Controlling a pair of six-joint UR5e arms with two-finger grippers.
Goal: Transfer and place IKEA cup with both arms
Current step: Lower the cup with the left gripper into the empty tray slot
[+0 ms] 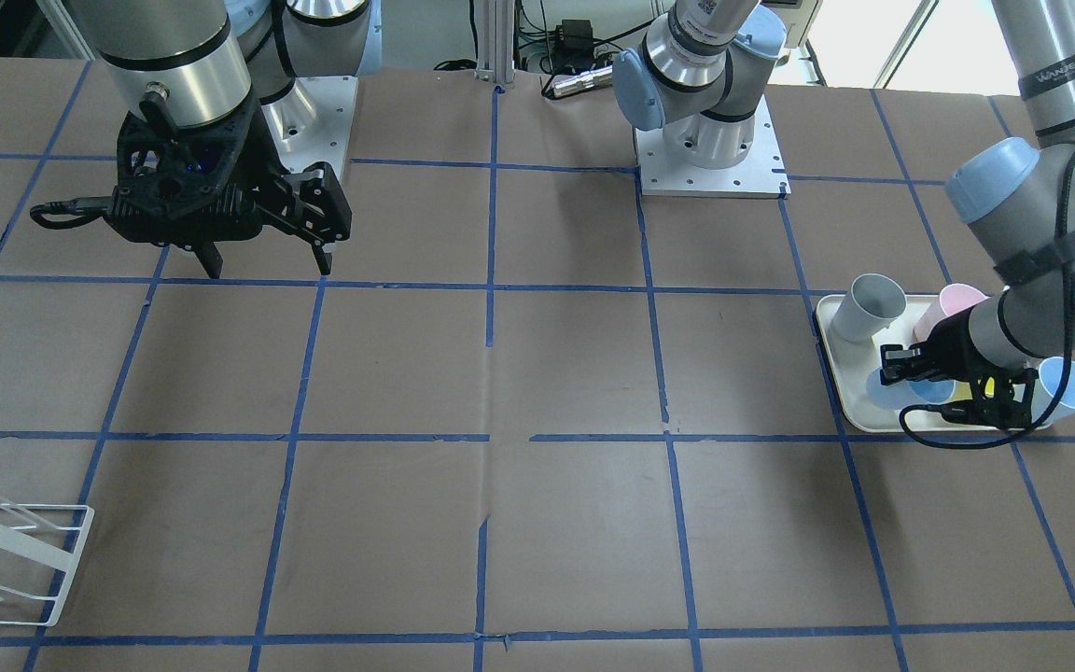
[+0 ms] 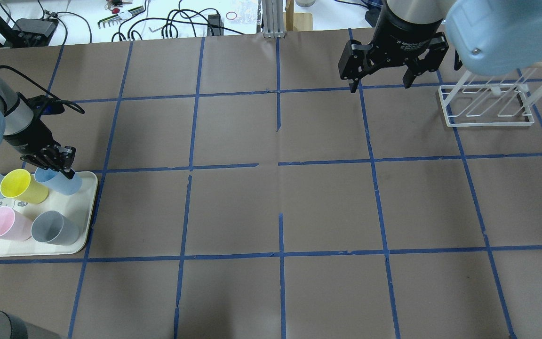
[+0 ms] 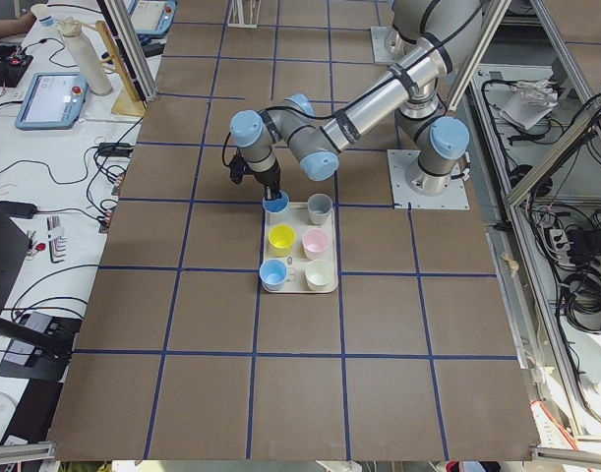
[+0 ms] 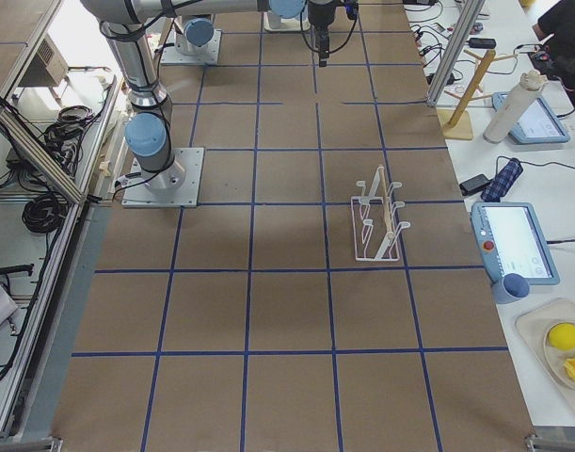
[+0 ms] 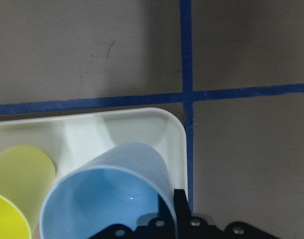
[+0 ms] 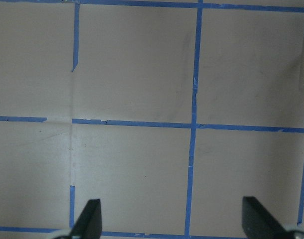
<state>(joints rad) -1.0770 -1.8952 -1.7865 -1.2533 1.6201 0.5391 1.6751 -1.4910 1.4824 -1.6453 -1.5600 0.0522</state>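
Left gripper [image 2: 66, 170] closed on the rim of the IKEA cup [image 2: 67, 185]. The cup sits directly beneath its fingertips, in the corner of the tray [image 2: 90, 212]. Right gripper [image 2: 381, 88], well apart, hangs above the table [image 2: 280, 207], fingers spread wide.

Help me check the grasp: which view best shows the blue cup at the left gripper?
The left wrist view: the IKEA cup shows large in its lower middle, upright in the tray corner, rim clear. Overhead shows it partly under the left gripper; front-facing mostly hides it; exterior left shows it small.
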